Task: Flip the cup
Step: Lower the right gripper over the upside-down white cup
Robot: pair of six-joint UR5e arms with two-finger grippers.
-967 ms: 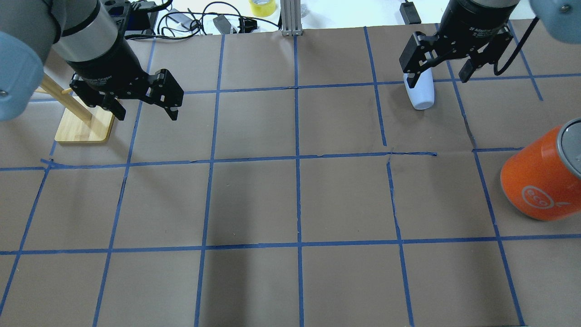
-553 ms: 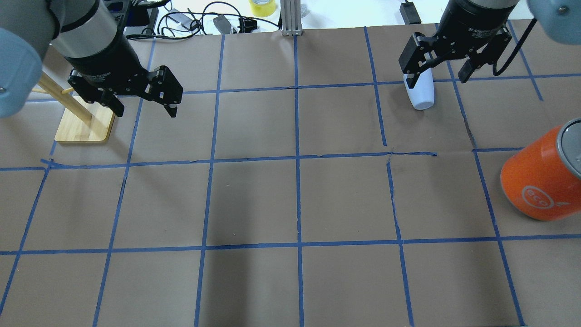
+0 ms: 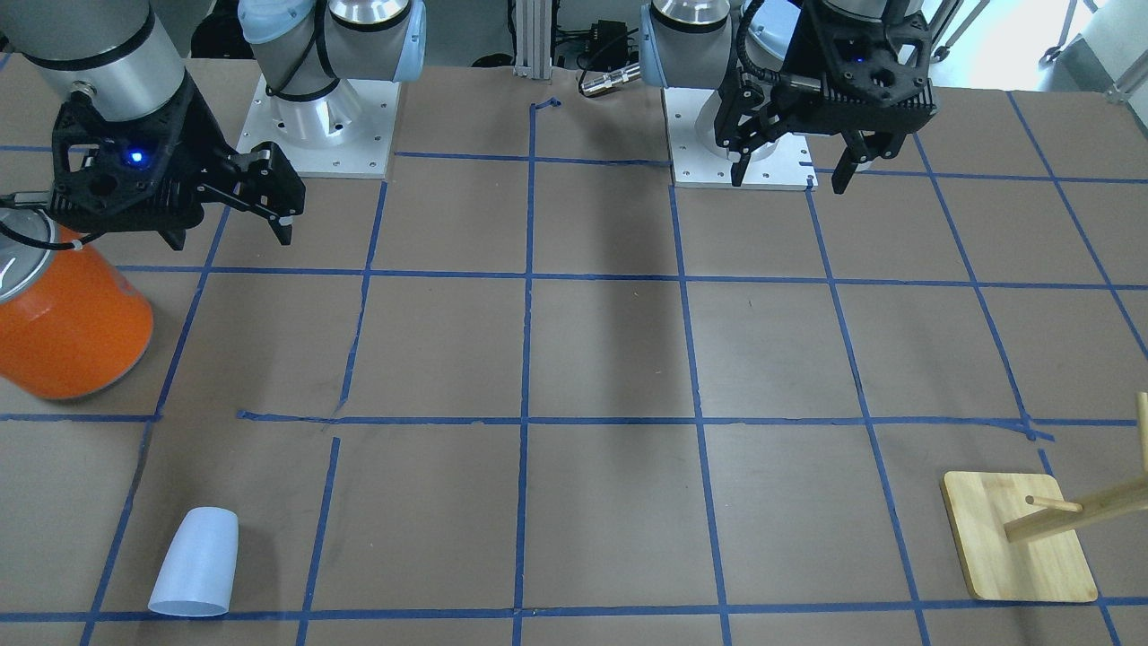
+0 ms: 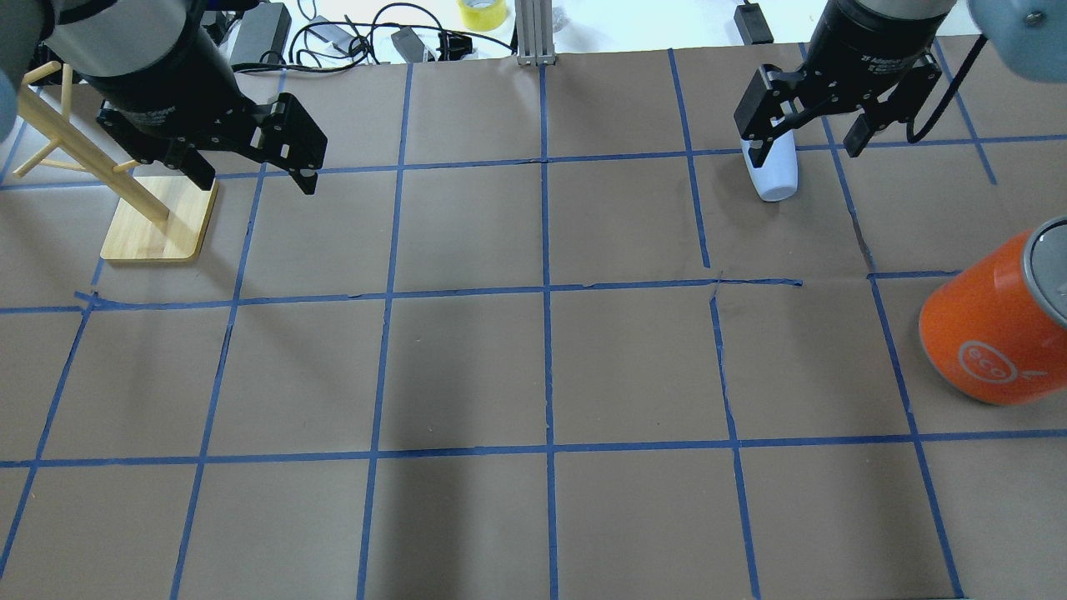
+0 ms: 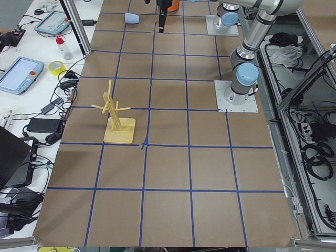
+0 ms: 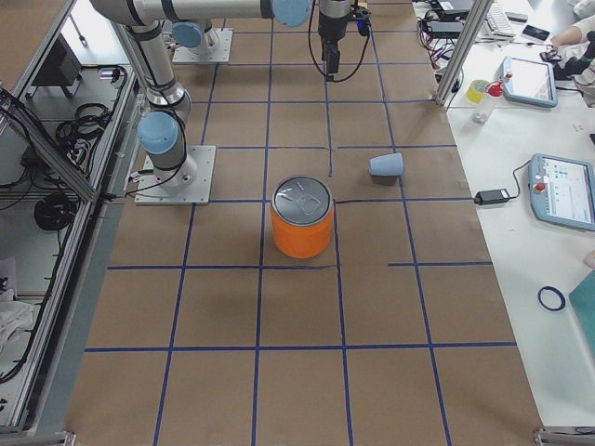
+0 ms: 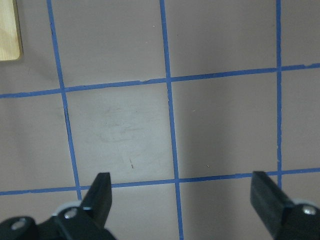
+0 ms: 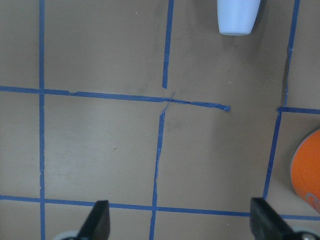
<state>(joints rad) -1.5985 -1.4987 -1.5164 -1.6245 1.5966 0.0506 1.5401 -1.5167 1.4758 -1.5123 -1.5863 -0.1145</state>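
Observation:
The cup (image 3: 195,563) is a small pale blue-white tumbler lying on its side on the brown paper, wide end towards the operators' side. It also shows in the overhead view (image 4: 775,175), the right wrist view (image 8: 238,15) and the exterior right view (image 6: 386,165). My right gripper (image 4: 804,150) is open and empty, high above the table (image 3: 229,238). In the overhead view one finger overlaps the cup's upper end without touching it. In the right wrist view the cup lies far ahead of the open gripper (image 8: 182,220). My left gripper (image 4: 256,185) is open and empty, raised (image 3: 789,182), with only taped paper below it (image 7: 182,195).
A large orange can (image 4: 992,333) with a silver top stands at the robot's right, also in the front view (image 3: 63,323). A wooden peg rack (image 4: 158,221) stands at the robot's left (image 3: 1013,538). Cables and a yellow tape roll (image 4: 482,12) lie beyond the far edge.
My left gripper has drawn up and back towards the view's top left, uncovering more of the wooden rack. My right gripper has barely moved. The cup has not moved.

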